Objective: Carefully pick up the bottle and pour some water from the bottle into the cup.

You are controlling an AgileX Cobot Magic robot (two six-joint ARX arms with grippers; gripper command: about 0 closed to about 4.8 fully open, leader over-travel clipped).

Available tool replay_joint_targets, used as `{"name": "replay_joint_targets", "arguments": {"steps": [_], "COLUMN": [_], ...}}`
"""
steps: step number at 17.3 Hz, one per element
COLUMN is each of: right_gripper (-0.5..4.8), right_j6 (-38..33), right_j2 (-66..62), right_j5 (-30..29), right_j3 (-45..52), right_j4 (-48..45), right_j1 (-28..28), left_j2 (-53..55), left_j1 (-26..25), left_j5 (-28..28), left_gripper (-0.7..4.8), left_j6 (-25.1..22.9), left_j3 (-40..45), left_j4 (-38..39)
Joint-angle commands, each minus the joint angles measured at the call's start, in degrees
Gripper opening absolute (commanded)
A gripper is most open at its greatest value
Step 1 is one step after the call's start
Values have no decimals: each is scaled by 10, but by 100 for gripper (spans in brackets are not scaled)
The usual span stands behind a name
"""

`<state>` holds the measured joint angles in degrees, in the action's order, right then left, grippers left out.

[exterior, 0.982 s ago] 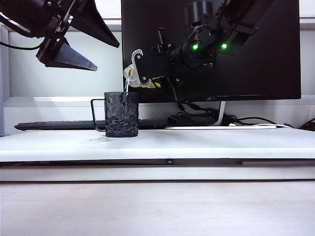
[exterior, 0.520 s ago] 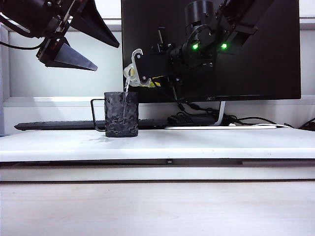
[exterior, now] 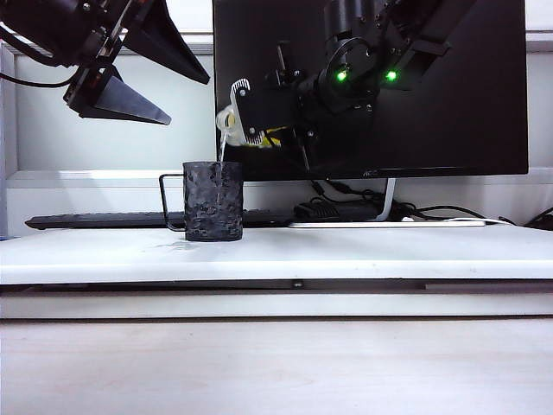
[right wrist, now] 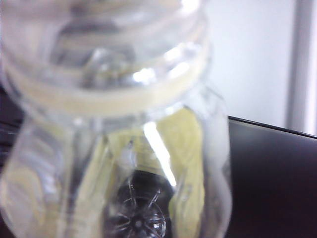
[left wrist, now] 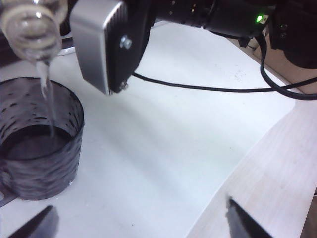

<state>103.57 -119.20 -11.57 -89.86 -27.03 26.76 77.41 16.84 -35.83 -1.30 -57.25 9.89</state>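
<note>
In the exterior view the right gripper (exterior: 246, 112) sits just left of centre in the upper half of the frame, in front of a large dark monitor (exterior: 449, 95), pinching the small clear plastic bottle with a yellow label (exterior: 232, 124). The bottle lies tipped with its uncapped mouth pointing left and down, directly above the black cylindrical mug with a bumpy textured surface (exterior: 212, 201). A thin stream of clear water (exterior: 222, 152) falls from the mouth into the mug, which stands upright on the white tabletop (exterior: 346, 251), left of centre, its thin squared wire handle on its left side.

The left gripper (exterior: 143, 73) hangs at the upper left of that frame, well apart from the mug and the bottle, its jaws spread wide and holding nothing.

The left wrist view shows the bottle mouth (left wrist: 33, 25), the stream (left wrist: 47, 94) and dark liquid pooled inside the mug (left wrist: 39, 144). In the right wrist view the bottle (right wrist: 114, 124) fills the frame, blurred.
</note>
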Motion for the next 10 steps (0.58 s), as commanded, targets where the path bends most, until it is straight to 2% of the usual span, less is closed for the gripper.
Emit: {"name": "replay_joint_targets", "arguments": {"steps": [1,10], "right_gripper": [148,147], "right_j6": [0,-12], "right_j2": [5,5], "right_j5": [1,1], "right_j3": [-4,-4], "right_j4": [-3,-3], "right_j1": [1,1], "left_j2": [-2,-2], "left_j1": [0,0], "left_j5": [-4,-4], "left_gripper": [479,479], "left_j6": [-2,-2], "left_j3": [-1,-1], "left_j4": [-1,-1]}}
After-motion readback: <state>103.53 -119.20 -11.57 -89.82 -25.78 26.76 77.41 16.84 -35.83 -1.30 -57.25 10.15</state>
